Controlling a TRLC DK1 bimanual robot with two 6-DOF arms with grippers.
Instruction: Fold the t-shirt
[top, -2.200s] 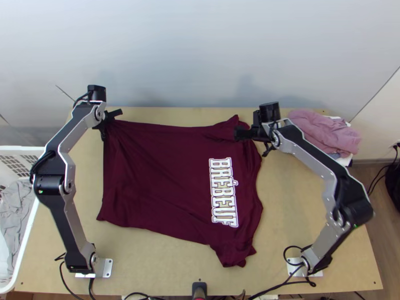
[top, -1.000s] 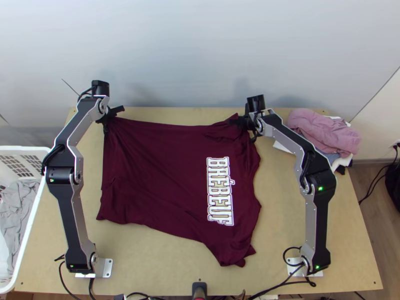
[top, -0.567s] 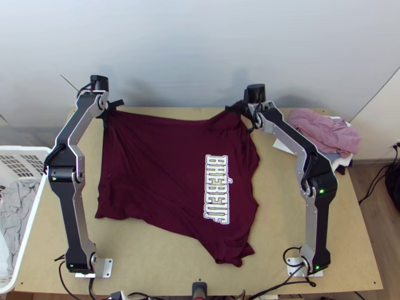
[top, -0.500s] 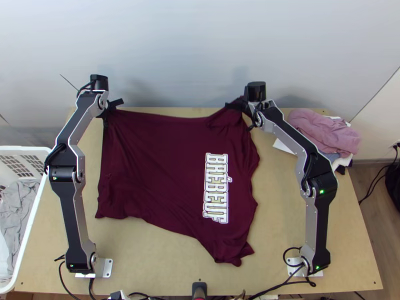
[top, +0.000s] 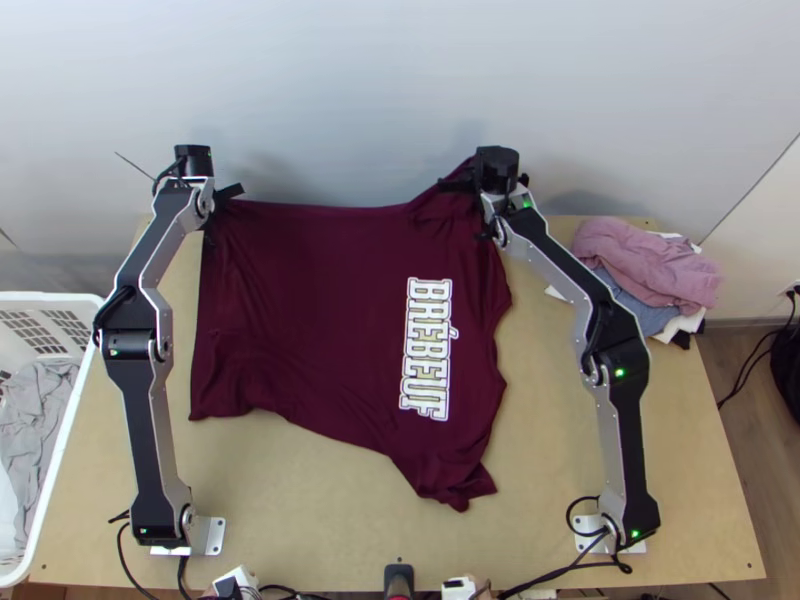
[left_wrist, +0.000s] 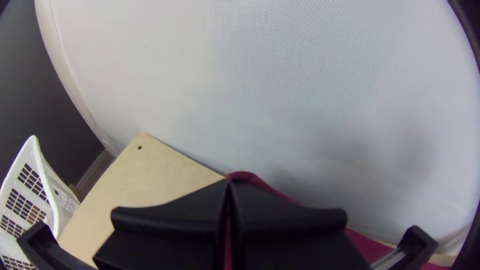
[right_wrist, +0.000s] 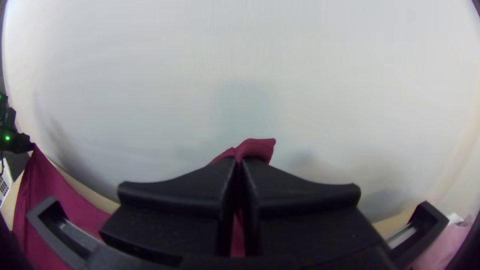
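From my station I have the maroon t-shirt (top: 310, 310) spread in one broad, softly rippled sheet, running from both sets of fingers back over the smooth light wooden table (top: 300, 520). My left gripper (top: 221, 199) is pinched tight on a far corner, fine creases fanning out from its fingers. My right gripper (top: 470, 187) is closed too, on the far corner at the lettered end; a small rounded tuft pokes past its fingertips. Between them the far edge sags slightly. Blocky white lettering (top: 428, 350) sits nearer the right fingers. Beyond those lies a rumpled pink garment (top: 650, 265); outward of the left fingers stands a white plastic lattice basket (top: 54, 470) holding crumpled grey cloth (top: 35, 415).
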